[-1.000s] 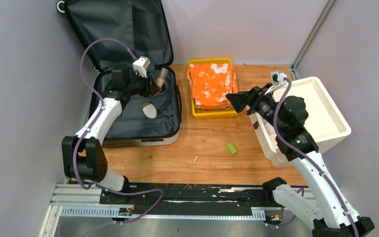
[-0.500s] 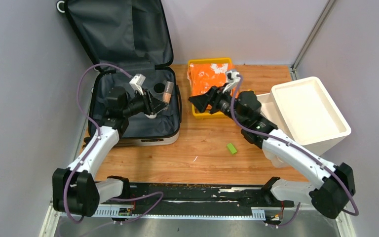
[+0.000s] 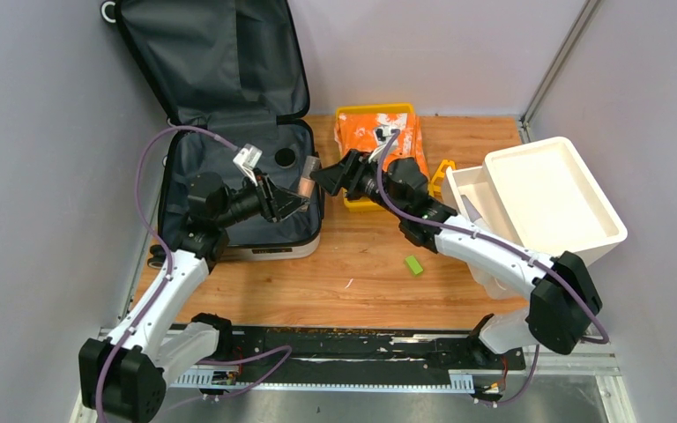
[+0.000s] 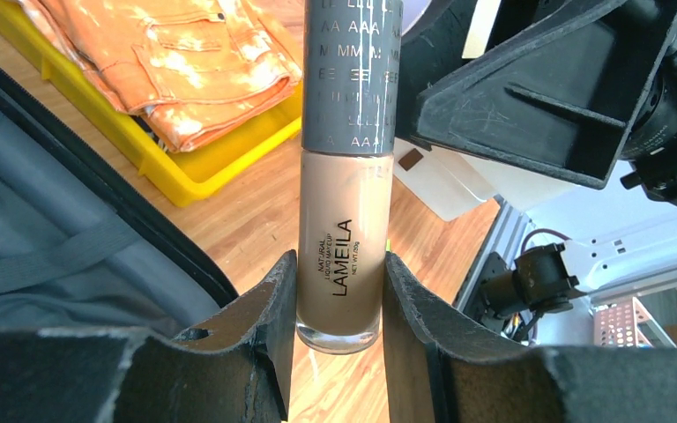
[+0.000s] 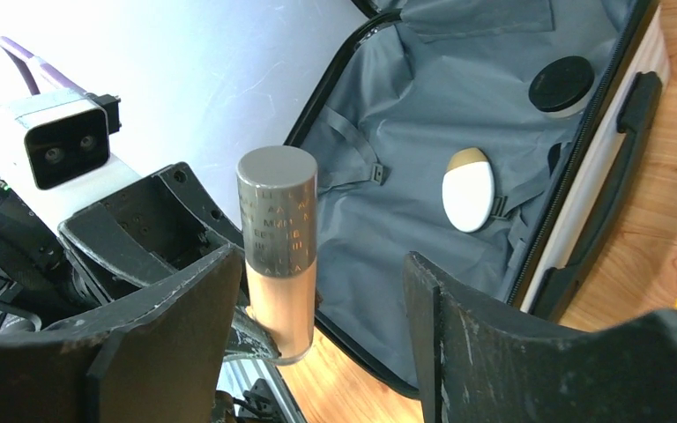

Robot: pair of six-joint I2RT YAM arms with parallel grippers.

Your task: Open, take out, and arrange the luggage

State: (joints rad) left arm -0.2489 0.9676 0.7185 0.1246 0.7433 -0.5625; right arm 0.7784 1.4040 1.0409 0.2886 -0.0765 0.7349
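at far left sits the open, rigid hard-shell luggage (image 3: 212,70); over its rim the left gripper (image 4: 339,269) clamps a slick, likely fragile beige makeup bottle (image 4: 344,220) low; right gripper (image 5: 322,264) gapes around its grey cap (image 5: 275,211).

This is a robotics lab test cell, not a lived-in room. Plain grey partition walls (image 3: 35,132) close in a small wooden counter (image 3: 361,273) on its left, far and right sides, with a bare metal post (image 3: 561,55) in the far right corner. An aluminium rail (image 3: 361,379) along the near edge carries a white-and-black left arm (image 3: 163,286) and right arm (image 3: 494,251), which trail purple cables (image 3: 138,181). A small camera module (image 5: 62,145) sits on each wrist.
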